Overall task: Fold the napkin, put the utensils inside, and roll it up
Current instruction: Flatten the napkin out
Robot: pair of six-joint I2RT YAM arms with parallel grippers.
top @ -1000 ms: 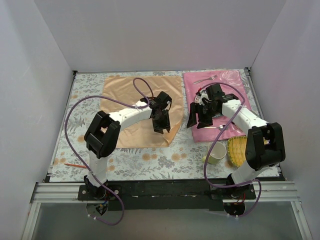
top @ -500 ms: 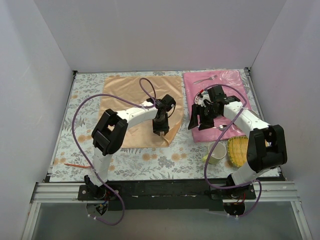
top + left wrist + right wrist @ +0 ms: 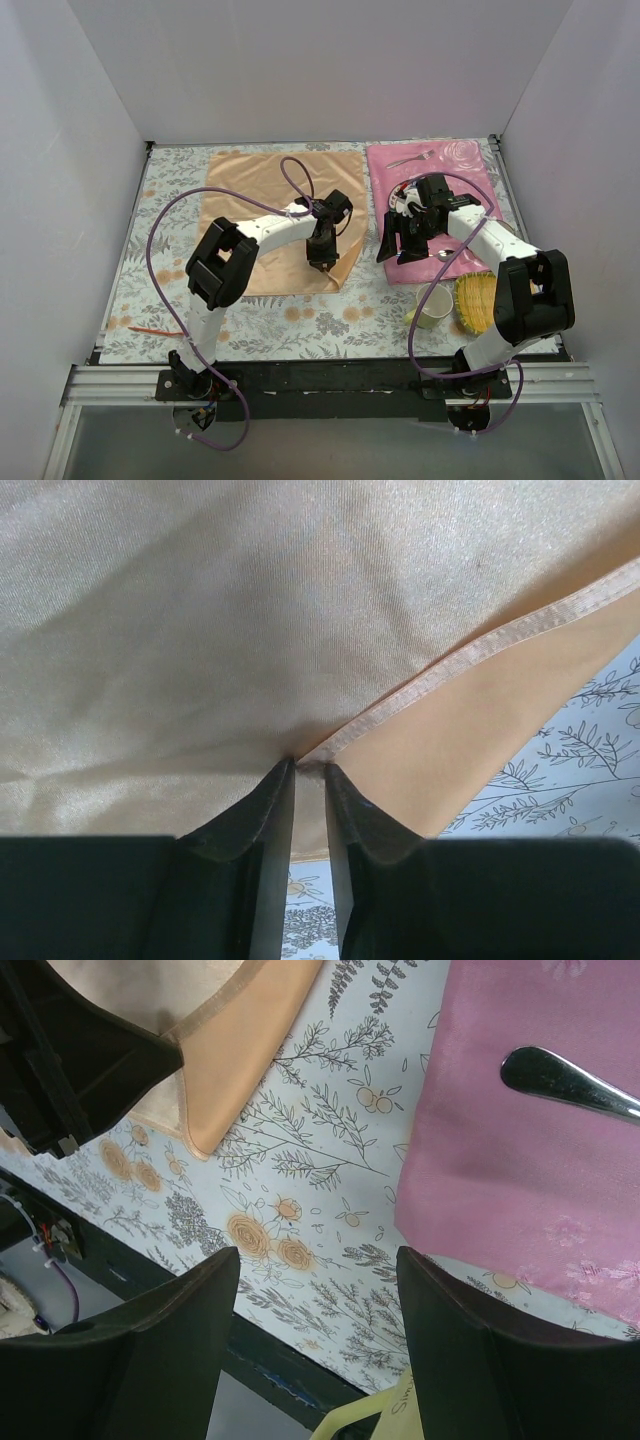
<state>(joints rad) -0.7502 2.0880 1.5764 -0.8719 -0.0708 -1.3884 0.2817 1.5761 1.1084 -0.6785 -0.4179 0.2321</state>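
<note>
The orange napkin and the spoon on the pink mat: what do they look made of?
The napkin looks like thin cloth, perhaps a satin-like synthetic, judging by its soft sheen and stitched hem. The spoon looks like polished metal, likely steel, as it mirrors bright highlights.

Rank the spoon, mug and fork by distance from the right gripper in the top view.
1. Spoon, on the pink placemat beside the right gripper.
2. Mug, off the placemat's near edge.
3. Fork, at the placemat's far edge.
</note>
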